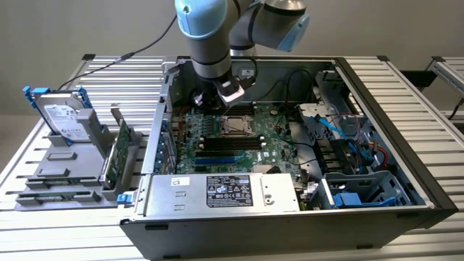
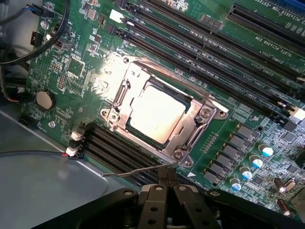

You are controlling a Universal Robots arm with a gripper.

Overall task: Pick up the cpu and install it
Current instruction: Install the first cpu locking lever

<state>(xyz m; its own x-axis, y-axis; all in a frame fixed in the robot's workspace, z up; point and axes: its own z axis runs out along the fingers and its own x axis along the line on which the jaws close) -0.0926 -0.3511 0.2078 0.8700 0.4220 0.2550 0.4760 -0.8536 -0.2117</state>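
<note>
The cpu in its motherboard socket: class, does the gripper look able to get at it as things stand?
Probably yes. The cpu lies uncovered inside the socket frame, and the shut gripper sits just beside it above the motherboard, nothing between them.

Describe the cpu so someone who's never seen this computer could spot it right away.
Look inside the open computer case at the green motherboard on its floor. Just beyond the black memory slots, under the robot's tool, a silver metal socket frame holds the cpu. It is the one flat, shiny, silver-grey square there.
</note>
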